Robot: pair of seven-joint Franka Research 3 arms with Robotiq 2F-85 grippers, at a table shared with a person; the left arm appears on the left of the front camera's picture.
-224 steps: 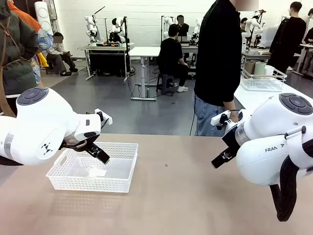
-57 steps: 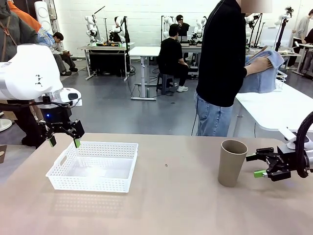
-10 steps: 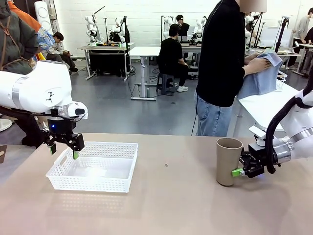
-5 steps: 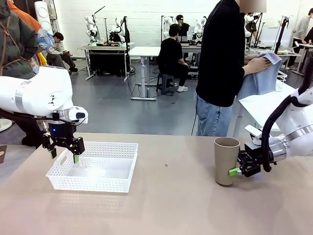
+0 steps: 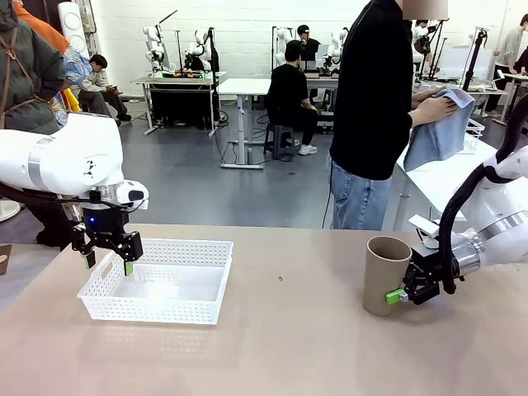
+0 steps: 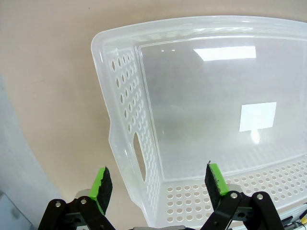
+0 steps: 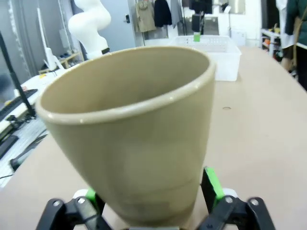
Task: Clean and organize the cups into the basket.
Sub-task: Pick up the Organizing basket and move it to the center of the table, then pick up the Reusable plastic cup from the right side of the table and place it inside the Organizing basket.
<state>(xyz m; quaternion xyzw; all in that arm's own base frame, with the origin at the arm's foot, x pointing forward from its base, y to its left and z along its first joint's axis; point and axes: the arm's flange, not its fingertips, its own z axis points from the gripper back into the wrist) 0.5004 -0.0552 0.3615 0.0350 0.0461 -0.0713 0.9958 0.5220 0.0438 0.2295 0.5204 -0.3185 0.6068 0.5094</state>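
At the left, the left gripper [image 5: 106,264] hangs spread wide and holding nothing, just above the left end of the white basket [image 5: 177,245]. From its wrist, the gripper [image 6: 158,182] straddles the basket's [image 6: 125,98] short wall with the handle slot: 1 pad [image 6: 101,184] is over bare table, the other over the perforated wall. Between basket and cup the table [image 5: 289,330] lies bare.

At the right, 1 tan cup [image 5: 386,276] stands mouth up. The right gripper [image 5: 396,294] reaches in low from the side, its jaws wide apart on either side of the cup's [image 7: 134,134] lower part. I cannot tell whether the pads [image 7: 211,184] touch it.
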